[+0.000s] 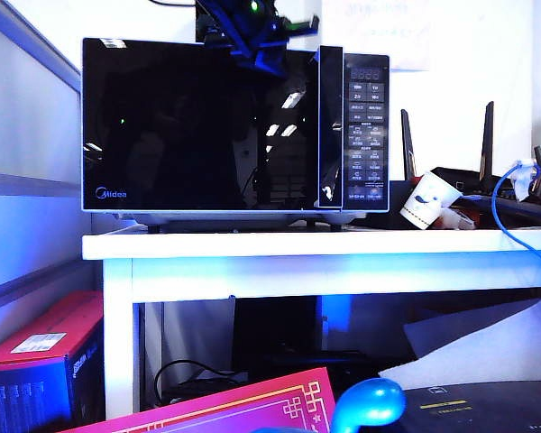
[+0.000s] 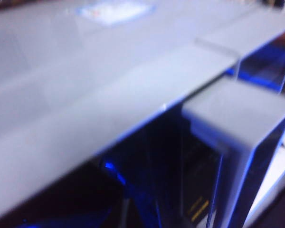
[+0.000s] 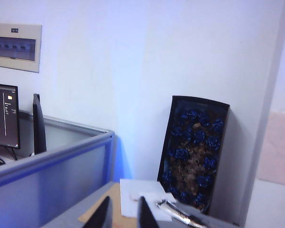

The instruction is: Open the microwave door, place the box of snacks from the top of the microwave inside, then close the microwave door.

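Left gripper (image 1: 263, 54) hung at the top front edge of the microwave (image 1: 234, 216), just below the upper rim of the microwave door (image 1: 198, 126) and toward its handle strip (image 1: 331, 126). We could not tell whether its jaws were parted or closed, since it showed only as a dark, blue-lit shape. Its own wrist camera gave us a blurred sweep of the oven's grey top. Below it the door sat shut, its glossy black glass flush beside the keypad (image 1: 366, 135). The oven stood on a white table (image 1: 252, 245), with a paper cup (image 1: 430, 200) to the right of it. Right gripper (image 3: 123, 216) was well away from the oven, its fingers a narrow gap apart with nothing between them. It pointed toward a dark box of blue pieces (image 3: 194, 152) leaning on a wall.
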`<state>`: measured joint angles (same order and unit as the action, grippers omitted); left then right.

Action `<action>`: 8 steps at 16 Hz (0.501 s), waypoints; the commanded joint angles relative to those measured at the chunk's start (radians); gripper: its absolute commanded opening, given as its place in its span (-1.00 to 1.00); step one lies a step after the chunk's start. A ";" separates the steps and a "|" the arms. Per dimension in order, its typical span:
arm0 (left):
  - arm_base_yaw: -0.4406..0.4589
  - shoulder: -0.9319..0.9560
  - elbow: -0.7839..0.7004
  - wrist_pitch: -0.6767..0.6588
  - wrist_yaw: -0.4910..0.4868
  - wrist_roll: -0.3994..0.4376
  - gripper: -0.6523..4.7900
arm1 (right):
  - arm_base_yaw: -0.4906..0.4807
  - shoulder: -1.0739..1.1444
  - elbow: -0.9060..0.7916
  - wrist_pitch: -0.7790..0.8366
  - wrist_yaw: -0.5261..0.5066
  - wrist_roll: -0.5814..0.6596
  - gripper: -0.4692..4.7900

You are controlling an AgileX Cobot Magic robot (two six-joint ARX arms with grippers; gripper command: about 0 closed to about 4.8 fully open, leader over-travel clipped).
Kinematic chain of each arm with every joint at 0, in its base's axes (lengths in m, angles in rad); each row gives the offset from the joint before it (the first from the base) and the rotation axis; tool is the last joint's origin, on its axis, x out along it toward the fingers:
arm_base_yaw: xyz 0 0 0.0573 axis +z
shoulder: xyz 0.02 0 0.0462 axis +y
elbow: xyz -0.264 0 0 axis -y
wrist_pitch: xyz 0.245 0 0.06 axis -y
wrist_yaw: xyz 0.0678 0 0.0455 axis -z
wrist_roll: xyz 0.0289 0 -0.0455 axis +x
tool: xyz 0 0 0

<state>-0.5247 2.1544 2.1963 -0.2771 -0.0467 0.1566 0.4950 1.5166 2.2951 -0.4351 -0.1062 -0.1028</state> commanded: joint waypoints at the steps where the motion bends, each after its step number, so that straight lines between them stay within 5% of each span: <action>1: 0.014 -0.071 0.003 0.001 -0.093 -0.019 -0.78 | 0.001 -0.064 0.005 -0.086 0.055 -0.018 -0.51; 3: -0.013 -0.184 0.003 -0.053 -0.029 -0.025 -0.78 | 0.001 -0.129 0.005 -0.181 0.138 -0.054 -0.51; 8: -0.186 -0.595 0.003 -0.346 -0.007 -0.034 -0.78 | 0.001 -0.294 0.003 -0.412 0.122 -0.145 -0.51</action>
<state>-0.6865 1.6024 2.2032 -0.5499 -0.0372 0.1226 0.4961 1.2366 2.2963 -0.7959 0.0257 -0.2417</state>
